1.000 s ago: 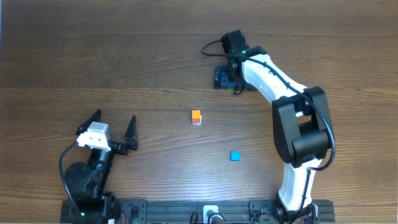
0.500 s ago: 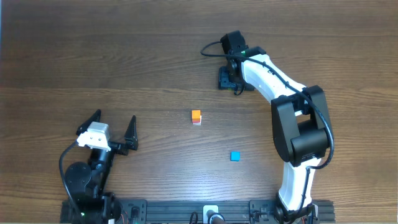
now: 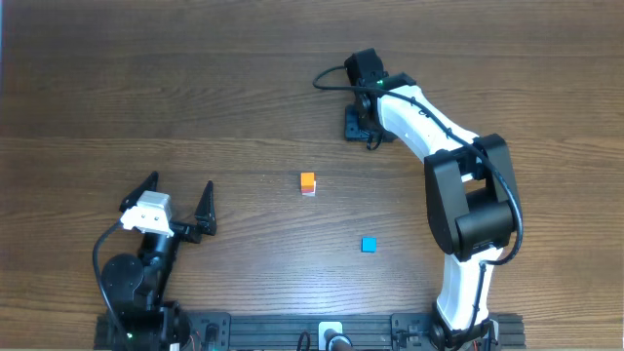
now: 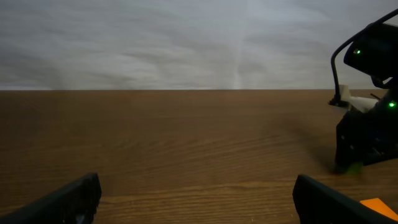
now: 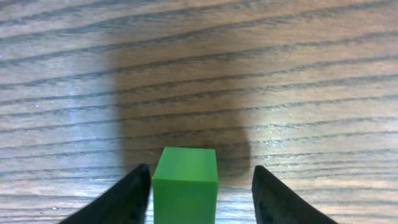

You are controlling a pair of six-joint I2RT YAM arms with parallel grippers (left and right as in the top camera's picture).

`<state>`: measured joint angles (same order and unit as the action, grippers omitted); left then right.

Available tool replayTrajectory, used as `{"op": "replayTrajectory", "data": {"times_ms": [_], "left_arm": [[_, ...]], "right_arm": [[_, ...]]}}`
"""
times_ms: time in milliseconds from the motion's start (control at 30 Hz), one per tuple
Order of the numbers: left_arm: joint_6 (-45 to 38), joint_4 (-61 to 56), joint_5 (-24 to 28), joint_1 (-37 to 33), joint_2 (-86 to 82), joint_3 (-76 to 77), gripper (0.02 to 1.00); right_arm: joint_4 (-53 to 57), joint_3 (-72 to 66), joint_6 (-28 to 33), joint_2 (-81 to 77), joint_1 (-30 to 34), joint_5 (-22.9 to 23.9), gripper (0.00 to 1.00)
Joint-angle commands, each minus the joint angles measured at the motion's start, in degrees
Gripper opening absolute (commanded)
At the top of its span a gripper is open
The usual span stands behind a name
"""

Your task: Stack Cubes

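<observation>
A green cube (image 5: 185, 182) sits on the wooden table between the fingers of my right gripper (image 5: 200, 194). The gripper is open; one finger (image 5: 127, 198) is almost touching the cube and the other stands off with a gap. In the top view this gripper (image 3: 358, 122) is low over the table at the far middle. An orange cube (image 3: 308, 179) stands on a pale cube near the table's centre, and its corner (image 4: 378, 206) appears in the left wrist view. A blue cube (image 3: 368, 244) lies alone nearer the right arm's base. My left gripper (image 3: 178, 187) rests open near its base, holding nothing.
The brown wood table (image 3: 195, 88) stretches bare around the cubes. The right arm's white links (image 3: 429, 132) span from the base at the front right to the far middle. A pale wall (image 4: 186, 43) rises behind the table's far edge.
My right gripper has partly closed in the top view, over the green cube. The left arm and the other cubes have not moved.
</observation>
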<state>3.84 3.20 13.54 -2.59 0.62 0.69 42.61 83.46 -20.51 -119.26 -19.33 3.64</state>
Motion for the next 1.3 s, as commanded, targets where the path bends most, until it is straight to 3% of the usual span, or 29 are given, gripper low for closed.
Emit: {"op": "replayTrajectory", "data": {"times_ms": [33, 967, 1300], "left_arm": [[-1.03, -0.13, 0.57, 0.28, -0.28, -0.35, 1.0], [-1.03, -0.13, 0.57, 0.28, -0.28, -0.35, 0.998], [-1.03, -0.13, 0.57, 0.28, -0.28, -0.35, 0.996]], "right_arm": [[0.02, 1.2, 0.26, -0.74, -0.55, 0.72, 0.483], [0.02, 1.2, 0.87, -0.76, -0.66, 0.66, 0.224], [0.0, 1.2, 0.85, -0.76, -0.66, 0.66, 0.174]]}}
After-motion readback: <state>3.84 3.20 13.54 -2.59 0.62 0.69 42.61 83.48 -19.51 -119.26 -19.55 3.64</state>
